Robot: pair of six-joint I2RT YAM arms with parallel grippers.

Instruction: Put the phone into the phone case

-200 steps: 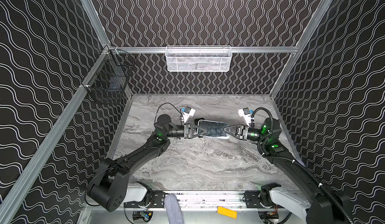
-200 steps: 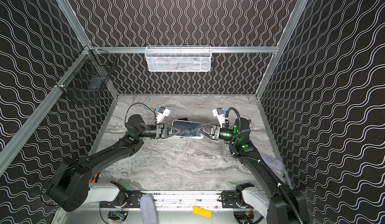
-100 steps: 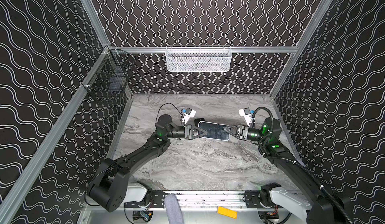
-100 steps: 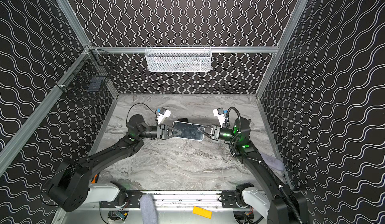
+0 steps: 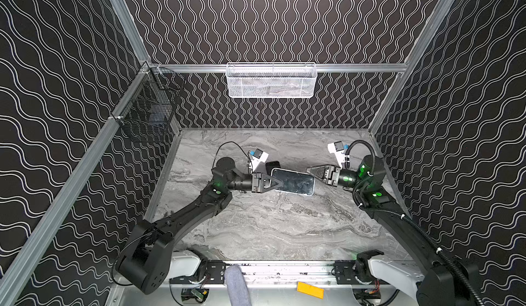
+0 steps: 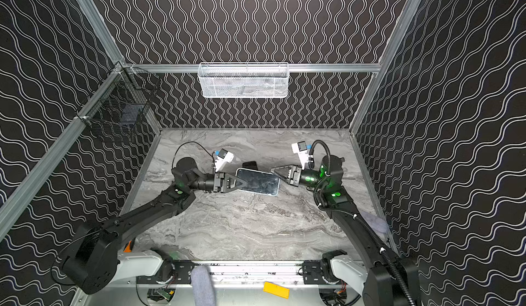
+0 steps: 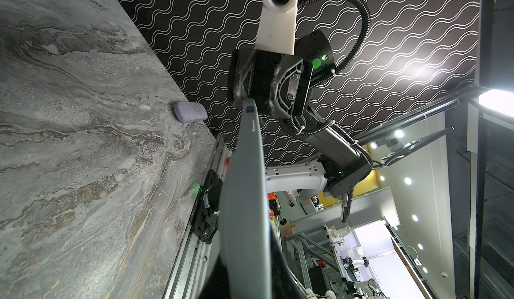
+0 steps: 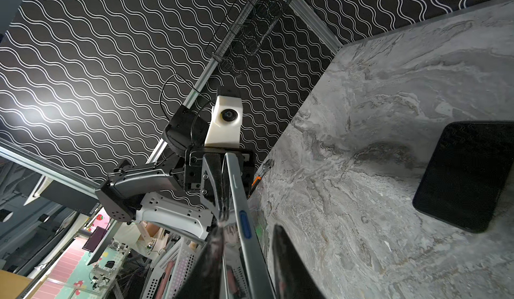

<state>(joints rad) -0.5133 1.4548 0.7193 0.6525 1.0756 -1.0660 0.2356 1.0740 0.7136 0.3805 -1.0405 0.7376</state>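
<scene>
So the left pincer (image 5: 277, 182) is clenched on one short end of the phone (image 5: 296, 182), holding it well above the marble table (image 5: 270, 227) with the glossy screen facing up. The right pincer (image 5: 311, 172) sits at the opposite end, released. In the right wrist view the phone's grey edge runs between its jaws with a gap on one side. The only marking I can spot is a small blue oblong (image 8: 245, 224) on that edge, too small to read. The black phone case (image 5: 272, 165) lies flat just beyond the left pincer's tips, partly hidden by the phone.
</scene>
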